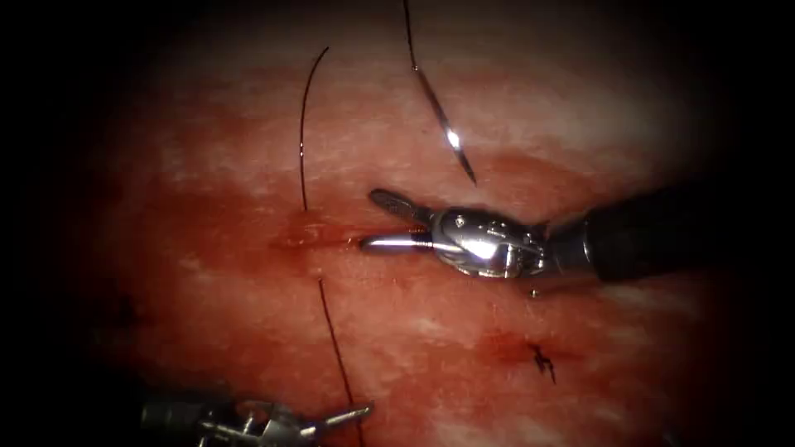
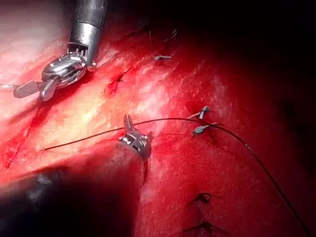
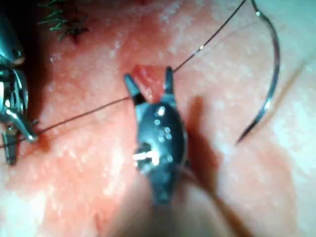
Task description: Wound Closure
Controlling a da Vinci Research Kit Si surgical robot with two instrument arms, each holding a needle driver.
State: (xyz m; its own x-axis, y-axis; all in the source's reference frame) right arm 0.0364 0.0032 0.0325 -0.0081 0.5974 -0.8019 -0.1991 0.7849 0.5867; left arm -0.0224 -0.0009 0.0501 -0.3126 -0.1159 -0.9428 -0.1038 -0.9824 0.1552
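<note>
My right tool (image 1: pixel 368 219) reaches in from the right, open and holding nothing, with one jaw on each side of the red cut (image 1: pixel 319 240). The same open tool (image 3: pixel 149 76) straddles the cut up close. The curved needle (image 1: pixel 439 108) lies free on the tissue above and right of the cut, not in the tissue; it also shows beside the right tool (image 3: pixel 271 74). Dark thread (image 1: pixel 302 132) runs down to the cut, then comes out below it (image 1: pixel 331 331). It runs on past my left tool (image 1: pixel 352 412), which is open at it. The left tool (image 2: pixel 129 124) does not grip the thread (image 2: pixel 84 140).
A finished stitch with short dark ends (image 1: pixel 542 360) sits at the lower right. More knots and cut ends (image 2: pixel 202 197) lie along the tissue near the left tool. Red fluid wets the tissue around the cut. The right tool (image 2: pixel 33 90) shows beyond the left one.
</note>
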